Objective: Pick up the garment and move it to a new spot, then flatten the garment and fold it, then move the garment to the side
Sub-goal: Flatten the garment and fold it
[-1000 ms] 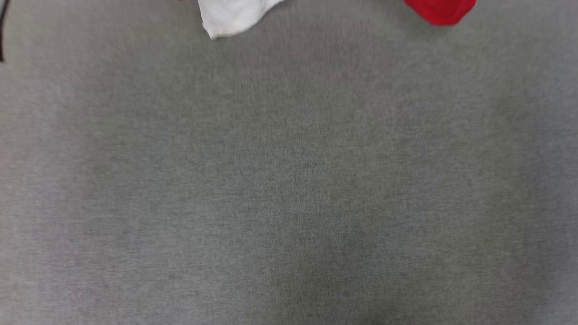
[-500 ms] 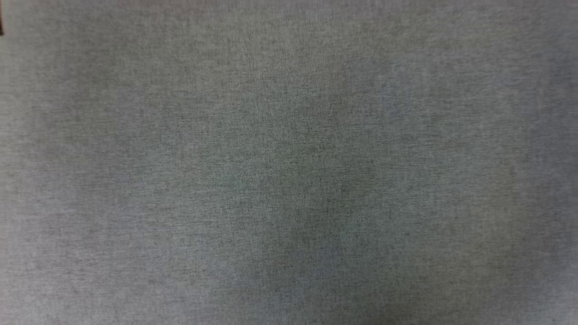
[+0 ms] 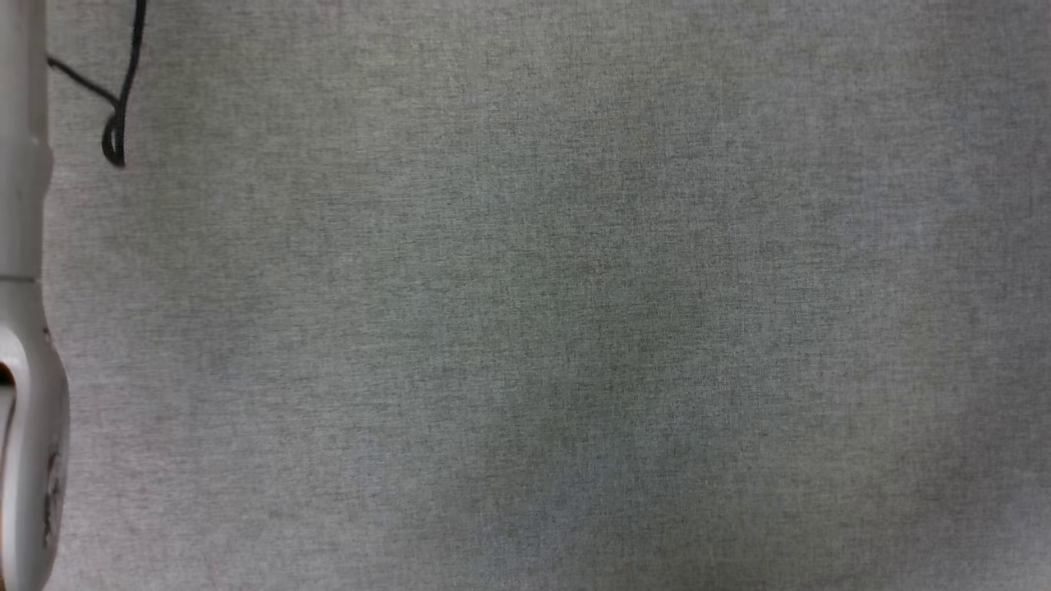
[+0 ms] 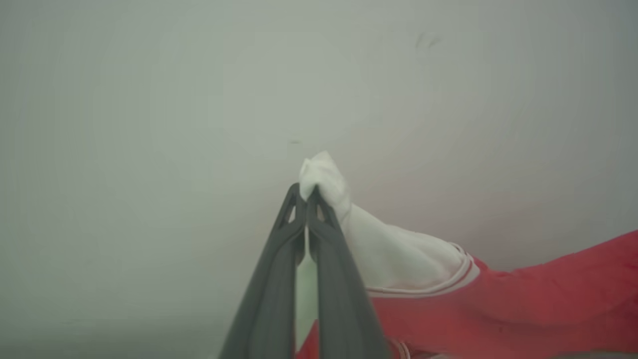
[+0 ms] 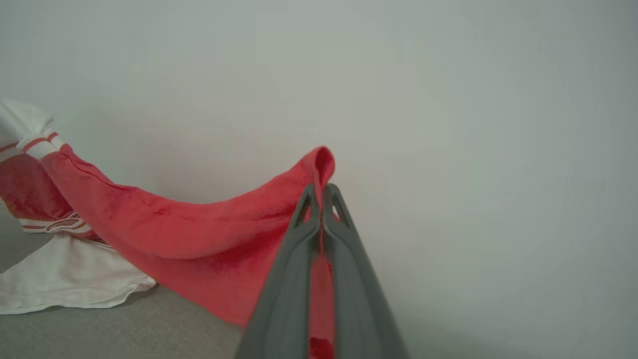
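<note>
Grey woven cloth covers the whole work surface (image 3: 575,328), with a plain pale wall (image 4: 149,99) behind it. The red Bulls-style jersey (image 5: 189,234) is strung up between the two arms like a hammock, and in the right wrist view its lower white part is lying on the grey cloth. A pale forearm (image 3: 20,246) runs down the left edge of the head view. The left gripper (image 4: 305,192) is clamped tight on the tip of a white sleeve (image 4: 398,254), and the right gripper (image 5: 321,192) is pinched onto a red edge of the body, jaws fully together on both. My guess is it's mid-carry, hauling the thing to its new spot. To do that well I'd hold the two pinches well apart so the fabric sags less, then bring it down trailing edge first and pull gently so it lays out flat, not in a heap. Those grips are on very little cloth and it's thin, slippery stuff, so no jerking. Also watch that black cable loop (image 3: 119,107) near the forearm.
</note>
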Tool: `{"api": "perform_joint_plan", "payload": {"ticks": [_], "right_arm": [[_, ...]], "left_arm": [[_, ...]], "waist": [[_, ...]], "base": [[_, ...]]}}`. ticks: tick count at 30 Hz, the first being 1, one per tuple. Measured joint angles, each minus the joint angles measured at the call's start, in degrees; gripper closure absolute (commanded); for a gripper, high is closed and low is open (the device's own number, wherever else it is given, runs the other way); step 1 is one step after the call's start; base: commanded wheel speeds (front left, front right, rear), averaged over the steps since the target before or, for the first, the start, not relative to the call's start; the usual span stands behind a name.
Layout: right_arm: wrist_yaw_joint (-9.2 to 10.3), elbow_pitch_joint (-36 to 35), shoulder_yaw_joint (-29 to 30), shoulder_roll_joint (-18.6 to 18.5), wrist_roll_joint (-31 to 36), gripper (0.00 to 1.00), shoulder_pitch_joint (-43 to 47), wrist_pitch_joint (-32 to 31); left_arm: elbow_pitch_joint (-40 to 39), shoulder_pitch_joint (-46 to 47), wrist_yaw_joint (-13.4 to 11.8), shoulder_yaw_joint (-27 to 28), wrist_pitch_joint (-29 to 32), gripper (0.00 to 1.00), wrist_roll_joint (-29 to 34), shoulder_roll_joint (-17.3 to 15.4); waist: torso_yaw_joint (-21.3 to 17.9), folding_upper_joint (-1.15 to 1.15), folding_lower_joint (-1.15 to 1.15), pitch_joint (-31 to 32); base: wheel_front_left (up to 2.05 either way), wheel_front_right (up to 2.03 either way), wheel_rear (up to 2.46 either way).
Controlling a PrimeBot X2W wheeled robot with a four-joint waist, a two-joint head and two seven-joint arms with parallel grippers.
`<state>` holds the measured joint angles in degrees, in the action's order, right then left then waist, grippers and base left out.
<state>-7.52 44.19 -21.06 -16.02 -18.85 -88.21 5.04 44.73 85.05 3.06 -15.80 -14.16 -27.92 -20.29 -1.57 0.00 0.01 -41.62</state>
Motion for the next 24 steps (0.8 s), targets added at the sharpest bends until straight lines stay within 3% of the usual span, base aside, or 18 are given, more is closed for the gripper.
{"api": "perform_joint_plan", "payload": {"ticks": [10,24], "right_arm": [[0.00,3.0,-4.8,-2.4,-6.2,1.00,13.3,3.1],[-0.01,-2.4,-8.3,-8.2,-18.7,1.00,45.6,2.9]], "left_arm": [[2.6,-14.1,3.9,1.7,-0.7,1.00,-5.3,0.3],[-7.8,-52.0,4.2,5.4,-0.8,1.00,-6.4,1.6]], "waist": [[1.2,0.00,-0.01,5.7],[2.4,0.00,-0.02,23.8]], "base": [[0.00,0.00,0.00],[0.00,0.00,0.00]]}}
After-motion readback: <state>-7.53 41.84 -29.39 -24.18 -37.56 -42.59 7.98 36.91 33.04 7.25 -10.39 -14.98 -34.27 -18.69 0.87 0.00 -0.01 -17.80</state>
